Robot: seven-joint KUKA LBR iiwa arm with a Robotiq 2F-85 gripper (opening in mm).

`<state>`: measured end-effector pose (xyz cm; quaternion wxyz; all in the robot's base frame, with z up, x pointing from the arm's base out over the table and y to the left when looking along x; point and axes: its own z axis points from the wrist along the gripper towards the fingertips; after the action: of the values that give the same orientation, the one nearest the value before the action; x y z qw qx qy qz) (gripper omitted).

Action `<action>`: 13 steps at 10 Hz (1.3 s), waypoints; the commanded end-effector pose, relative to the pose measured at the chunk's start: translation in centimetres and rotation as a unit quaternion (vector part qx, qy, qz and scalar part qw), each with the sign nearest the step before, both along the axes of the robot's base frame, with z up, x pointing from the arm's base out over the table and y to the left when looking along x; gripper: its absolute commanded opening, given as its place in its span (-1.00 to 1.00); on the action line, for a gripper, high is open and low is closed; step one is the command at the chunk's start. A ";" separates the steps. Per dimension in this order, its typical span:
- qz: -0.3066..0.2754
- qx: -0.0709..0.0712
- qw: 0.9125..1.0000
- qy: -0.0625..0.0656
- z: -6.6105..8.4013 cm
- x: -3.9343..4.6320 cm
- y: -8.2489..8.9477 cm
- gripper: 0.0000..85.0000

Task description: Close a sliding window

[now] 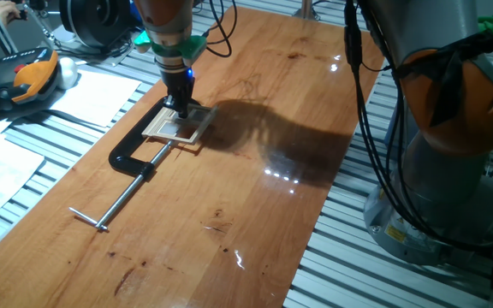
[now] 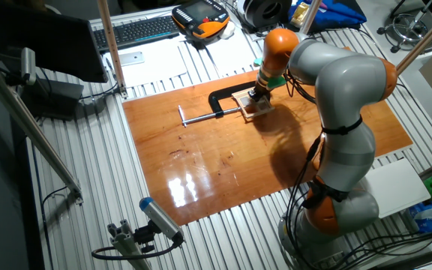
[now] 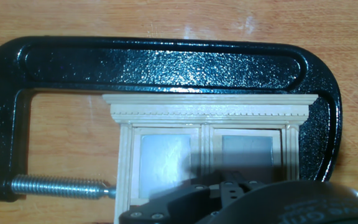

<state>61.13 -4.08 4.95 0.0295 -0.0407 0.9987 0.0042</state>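
The pincer (image 1: 179, 109) points straight down at the far left part of the wooden tabletop (image 1: 255, 214), its black tip touching or just above the sliding window (image 1: 178, 125); its fingers are closed, with nothing between them; one sliding window lies flat on the board, a small frame of pale tan wood with a moulded cornice along one edge and two panes side by side (image 3: 207, 163), both greyish; it sits inside the mouth of one black C-clamp (image 3: 166, 62), whose curved back runs along the cornice side and whose arms pass on either side of the frame; one threaded steel screw (image 3: 61, 185) of the clamp comes in from the left in the hand view and its end touches the window's side post; in one fixed view the clamp's steel bar (image 1: 127, 195) runs toward the near left and ends in a short cross handle, lying on the tabletop; one robot arm (image 2: 336, 112), grey with orange joints, bends over the board from the right; beyond the board's far left edge lie sheets of white paper (image 1: 92, 94), one orange and black handheld controller (image 1: 24, 79) and, in the other fixed view, one keyboard (image 2: 137, 30).
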 end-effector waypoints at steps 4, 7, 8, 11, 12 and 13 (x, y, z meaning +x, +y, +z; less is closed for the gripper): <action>0.000 0.000 1.000 0.002 0.1 -0.08 0.0 -1.00; -0.003 0.001 1.000 -0.005 0.0 0.09 0.0 -1.00; -0.003 -0.001 1.000 -0.008 0.0 0.13 0.0 -1.00; -0.005 0.001 1.000 -0.015 0.3 0.36 0.1 -1.00; -0.007 0.002 1.000 -0.014 0.6 0.58 0.1 -1.00; -0.008 -0.004 1.000 -0.011 1.2 0.97 0.3 -1.00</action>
<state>62.11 -3.71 6.19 0.0401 -0.0329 0.9987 -0.0009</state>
